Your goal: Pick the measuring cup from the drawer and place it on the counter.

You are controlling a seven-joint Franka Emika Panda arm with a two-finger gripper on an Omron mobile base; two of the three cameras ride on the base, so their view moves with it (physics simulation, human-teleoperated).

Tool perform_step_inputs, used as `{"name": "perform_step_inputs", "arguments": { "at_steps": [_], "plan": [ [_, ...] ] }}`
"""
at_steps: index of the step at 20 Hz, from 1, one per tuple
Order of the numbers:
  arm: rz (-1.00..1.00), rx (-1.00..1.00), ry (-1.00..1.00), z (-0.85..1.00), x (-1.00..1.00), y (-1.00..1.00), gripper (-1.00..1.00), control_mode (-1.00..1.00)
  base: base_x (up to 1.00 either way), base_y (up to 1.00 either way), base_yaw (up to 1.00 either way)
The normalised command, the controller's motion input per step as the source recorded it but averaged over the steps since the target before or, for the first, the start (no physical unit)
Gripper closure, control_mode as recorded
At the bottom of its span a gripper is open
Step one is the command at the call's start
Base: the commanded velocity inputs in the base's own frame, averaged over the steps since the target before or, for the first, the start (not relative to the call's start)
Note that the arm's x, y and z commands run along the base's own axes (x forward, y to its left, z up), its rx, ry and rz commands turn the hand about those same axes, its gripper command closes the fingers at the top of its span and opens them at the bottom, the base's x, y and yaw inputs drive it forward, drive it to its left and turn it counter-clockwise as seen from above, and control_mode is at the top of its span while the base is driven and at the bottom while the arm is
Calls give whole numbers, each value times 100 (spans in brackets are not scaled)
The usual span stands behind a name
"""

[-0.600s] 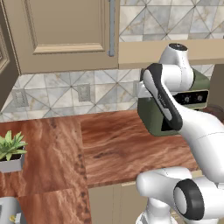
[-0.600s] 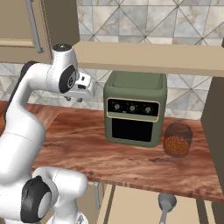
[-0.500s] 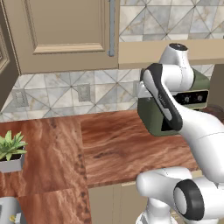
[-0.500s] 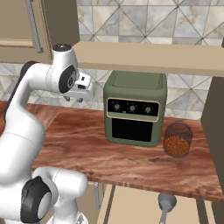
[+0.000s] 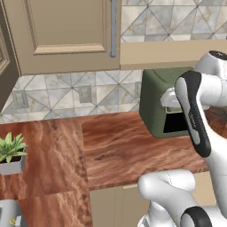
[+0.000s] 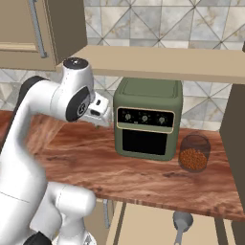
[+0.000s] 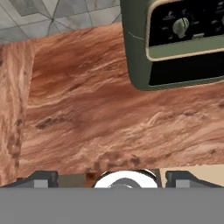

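The grey measuring cup (image 6: pixel 182 222) lies in the open beige drawer (image 6: pixel 143 228), just below the counter's front edge, its handle pointing toward me. The reddish-brown counter (image 6: pixel 143 178) spreads above it; the hand view looks down on the counter (image 7: pixel 100 118). My gripper (image 6: pixel 103 113) hangs high over the counter, close to the green oven's left side, far above the cup. In the hand view the gripper (image 7: pixel 113 177) is open, its fingertips (image 7: pixel 42 176) wide apart with nothing between them. The hand (image 5: pixel 170 98) sits in front of the oven in the left base view.
A green oven (image 6: pixel 148 119) stands at the back of the counter, with a glass jar of brown contents (image 6: pixel 194 153) to its right. A shelf (image 6: pixel 158 60) runs low above the oven. A potted plant (image 5: pixel 11 153) sits at the far left.
The arm has swung a little to the right and the hand has dropped slightly toward the oven's left side. The cup, drawer and oven have not moved.
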Motion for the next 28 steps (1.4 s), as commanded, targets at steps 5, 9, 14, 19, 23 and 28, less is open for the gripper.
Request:
{"name": "perform_step_inputs", "arguments": {
  "at_steps": [5, 9, 14, 19, 23, 28],
  "plan": [
    [-19, 23, 0, -7, -100, -100, -100, -100, 0, 0, 0],
    [-15, 23, 0, -14, -100, -100, -100, -100, 0, 0, 0],
    [-12, 14, 6, -17, -100, -100, -100, -100, 0, 0, 0],
    [-11, 4, 16, -41, -83, -100, -100, -100, 0, 0, 0],
    [-6, 0, 17, -54, -10, -100, -100, -100, 0, 0, 0],
    [0, 0, 24, -44, 23, -94, -100, -100, 0, 0, 0]
  ]
}}
